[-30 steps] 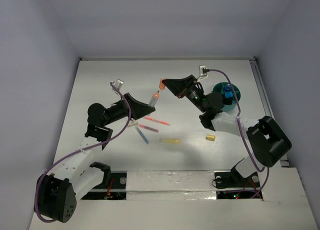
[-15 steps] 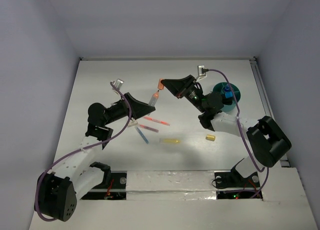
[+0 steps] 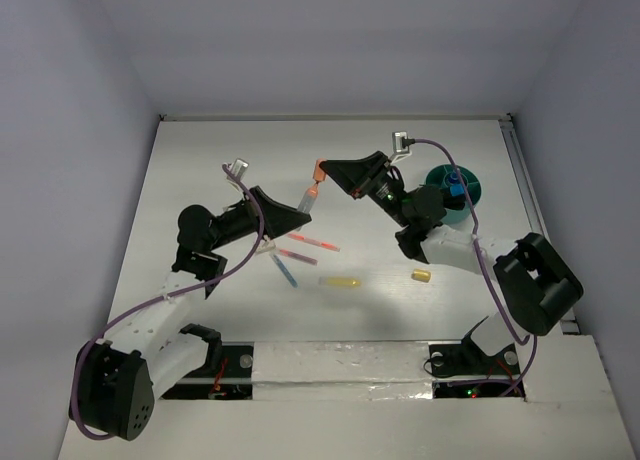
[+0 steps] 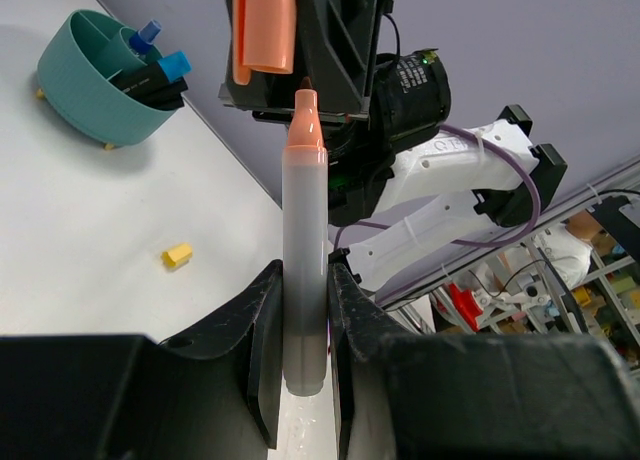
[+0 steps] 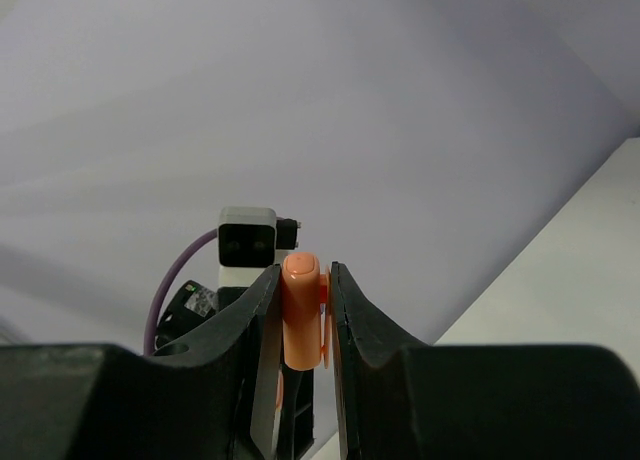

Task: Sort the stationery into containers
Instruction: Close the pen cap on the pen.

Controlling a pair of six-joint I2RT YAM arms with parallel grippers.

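My left gripper is shut on a grey marker with a bare orange tip that points up and away. My right gripper is shut on the marker's orange cap, held just above the tip with a small gap. In the left wrist view the marker stands between the jaws, with the cap above it. The right wrist view shows the cap pinched between my fingers. The teal cup behind the right arm holds blue and black markers. Other stationery lies on the table.
On the table between the arms lie two pink pens, a blue pen, a yellow highlighter and a small yellow cap. White walls close in the table on three sides.
The right gripper with the orange cap has crept slightly left, closer to the marker tip. The left arm and its marker have stayed put.
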